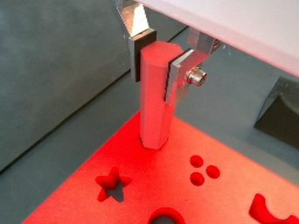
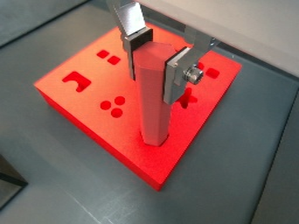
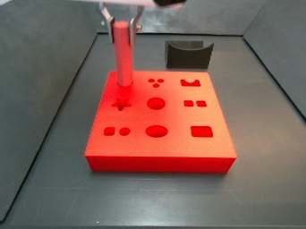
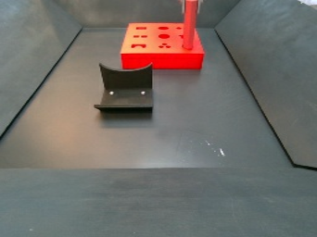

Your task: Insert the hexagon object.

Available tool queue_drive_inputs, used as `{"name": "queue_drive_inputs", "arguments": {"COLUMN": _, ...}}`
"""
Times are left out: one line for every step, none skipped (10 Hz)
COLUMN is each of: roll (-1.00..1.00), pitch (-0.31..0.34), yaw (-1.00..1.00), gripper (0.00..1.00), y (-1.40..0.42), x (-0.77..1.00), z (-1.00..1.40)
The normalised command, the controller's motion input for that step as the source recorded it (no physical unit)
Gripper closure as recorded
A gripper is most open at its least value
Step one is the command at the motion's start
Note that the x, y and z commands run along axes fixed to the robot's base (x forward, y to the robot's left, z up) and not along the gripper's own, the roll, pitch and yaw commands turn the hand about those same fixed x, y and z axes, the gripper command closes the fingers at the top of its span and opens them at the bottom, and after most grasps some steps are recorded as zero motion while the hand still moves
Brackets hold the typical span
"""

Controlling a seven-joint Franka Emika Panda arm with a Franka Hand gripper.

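The hexagon object (image 1: 156,105) is a long red-pink six-sided rod that stands upright. My gripper (image 1: 160,66) is shut on its upper part, one silver finger with a dark pad on each side, as both wrist views show (image 2: 158,68). The rod's (image 2: 155,109) lower end meets the top of the big red block (image 2: 122,140) near one corner, beside a star-shaped hole (image 1: 112,182). How deep it sits I cannot tell. In a side view the rod (image 3: 122,58) stands at the block's (image 3: 177,118) far left corner under the gripper (image 3: 123,20); it also shows in a side view (image 4: 190,28).
A small dark grey curved holder (image 3: 187,54) stands behind the block and shows nearer the camera in a side view (image 4: 124,88). The block (image 4: 155,62) has several other shaped holes. Dark walls enclose the floor on both sides.
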Motion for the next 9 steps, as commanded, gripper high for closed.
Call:
{"name": "queue_drive_inputs", "arguments": {"roll": 0.24, "pitch": 0.0, "yaw": -0.03, "gripper": 1.0, "y": 0.0, "x": 0.03, "z": -0.91}}
{"name": "queue_drive_inputs", "arguments": {"roll": 0.26, "pitch": 0.029, "yaw": 0.0, "gripper": 1.0, "y": -0.03, "x": 0.0, "z": -0.77}}
{"name": "queue_drive_inputs", "arguments": {"roll": 0.23, "pitch": 0.036, "yaw": 0.0, "gripper": 1.0, "y": -0.08, "x": 0.0, "z": -0.81}}
{"name": "queue_drive_inputs", "arguments": {"roll": 0.15, "pitch": 0.051, "yaw": 0.0, "gripper": 1.0, "y": -0.05, "x": 0.0, "z": -0.93}}
{"name": "queue_drive_inputs", "arguments": {"roll": 0.0, "pitch": 0.049, "yaw": 0.0, "gripper": 1.0, "y": 0.0, "x": 0.0, "z": -1.0}}
{"name": "queue_drive_inputs", "arguments": {"roll": 0.0, "pitch": 0.037, "yaw": 0.0, "gripper": 1.0, "y": 0.0, "x": 0.0, "z": -1.0}}
{"name": "queue_drive_inputs", "arguments": {"roll": -0.23, "pitch": 0.016, "yaw": 0.11, "gripper": 1.0, "y": 0.05, "x": 0.05, "z": -0.7}}
{"name": "queue_drive_inputs", "arguments": {"roll": -0.18, "pitch": 0.029, "yaw": 0.15, "gripper": 1.0, "y": 0.15, "x": 0.05, "z": -0.8}}
{"name": "queue_drive_inputs", "arguments": {"roll": -0.03, "pitch": 0.086, "yaw": 0.18, "gripper": 1.0, "y": 0.09, "x": 0.0, "z": -0.89}}
